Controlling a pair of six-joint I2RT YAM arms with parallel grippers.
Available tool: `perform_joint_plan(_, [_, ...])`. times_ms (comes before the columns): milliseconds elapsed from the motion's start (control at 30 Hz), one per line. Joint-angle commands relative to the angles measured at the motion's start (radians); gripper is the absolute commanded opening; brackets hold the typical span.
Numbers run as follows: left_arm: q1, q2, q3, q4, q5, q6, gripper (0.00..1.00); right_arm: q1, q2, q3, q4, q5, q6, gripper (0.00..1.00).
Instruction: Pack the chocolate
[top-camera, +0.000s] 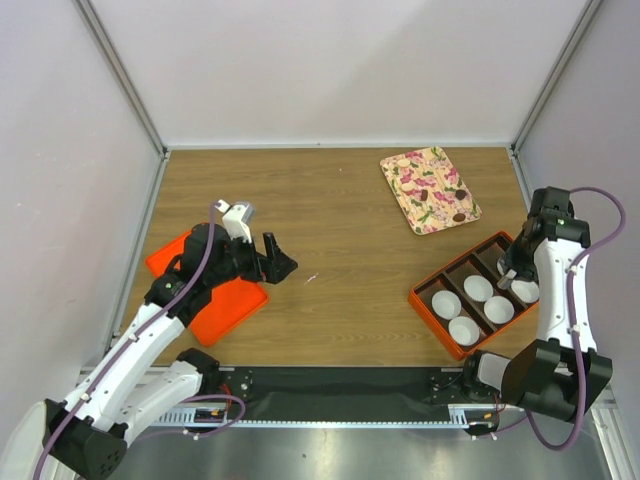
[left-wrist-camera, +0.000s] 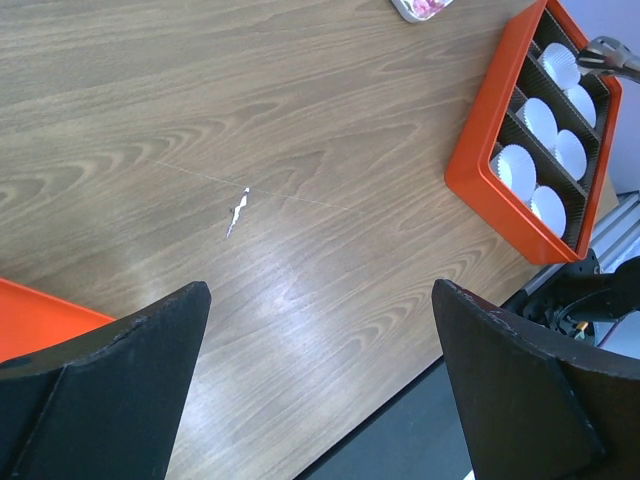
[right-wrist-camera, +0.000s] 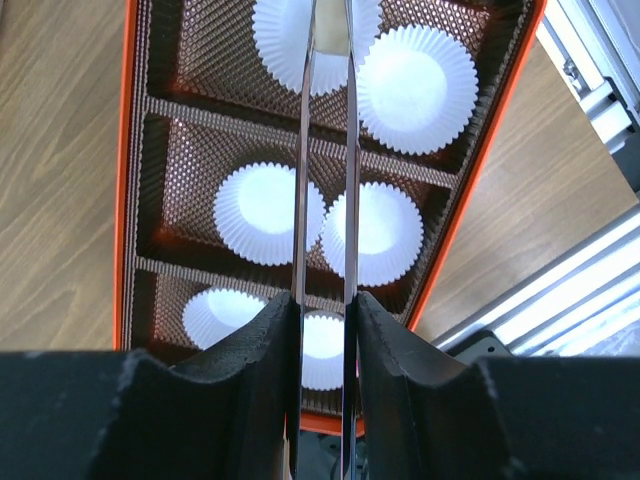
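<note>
Box (right-wrist-camera: 124, 150), 3 compartments, 2 cups (right-wrist-camera: 265, 212) each; chocolate (top-camera: 459, 215) on tray (top-camera: 432, 158)

Place: pretty clearly a robot lab test cell, not a home or a shop
Walls: plain white panels (top-camera: 340, 60) on three sides, metal corner posts (top-camera: 120, 75)
Bench: wood-grain table (top-camera: 330, 220), aluminium rail (top-camera: 340, 424) along the near edge
Wiring: purple cables (top-camera: 572, 310) out in the open

Ahead of my left tool (left-wrist-camera: 320, 300), open tabletop (left-wrist-camera: 300, 120) offers free passage. Beneath my right tool (right-wrist-camera: 322, 310), its tongs (right-wrist-camera: 304, 150) face box dividers (right-wrist-camera: 220, 118) and paper cups (right-wrist-camera: 262, 212); gaps are narrow.
</note>
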Motion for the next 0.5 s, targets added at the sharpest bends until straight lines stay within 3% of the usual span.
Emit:
perform_joint_plan(0, [0.004, -0.007, 0.003, -0.005, 0.006, 0.015, 1.00, -0.004, 0.008, -0.022, 0.075, 0.024, 0.013, 0.25])
perform_joint_plan(467, [0.004, -0.043, 0.024, -0.042, -0.038, -0.040, 1.00, -0.004, 0.006, -0.078, 0.125, -0.020, 0.005, 0.33])
